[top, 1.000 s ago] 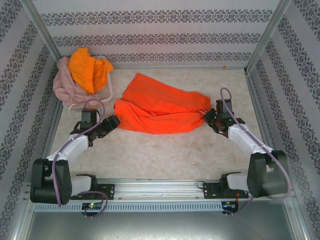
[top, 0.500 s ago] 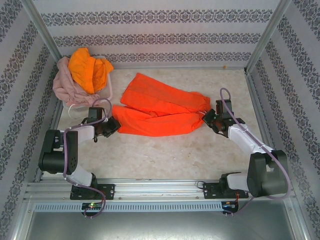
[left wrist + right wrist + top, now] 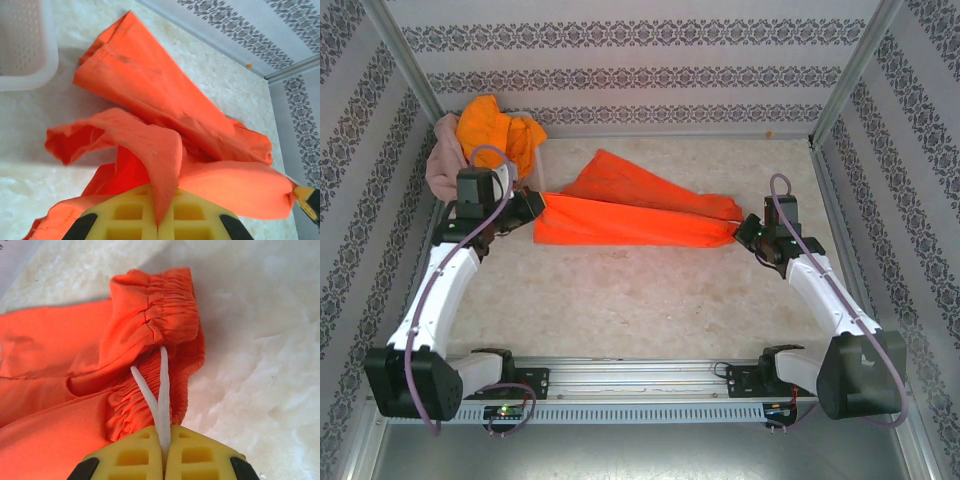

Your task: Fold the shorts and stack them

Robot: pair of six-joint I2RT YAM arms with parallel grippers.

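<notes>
On the table's middle: red-orange shorts (image 3: 640, 215), pulled taut between both grippers.
Left gripper (image 3: 532, 208): clamped tight on the shorts' left end.
Right gripper (image 3: 745, 232): pinched closed on the white drawstring (image 3: 163, 385) at the waistband.

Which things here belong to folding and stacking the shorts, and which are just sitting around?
Part of the job:
- red-orange shorts, pinched at one end by the left gripper and at the other by the right gripper
- pink shorts
- yellow-orange shorts

Just lying about:
- white mesh basket
- table
</notes>
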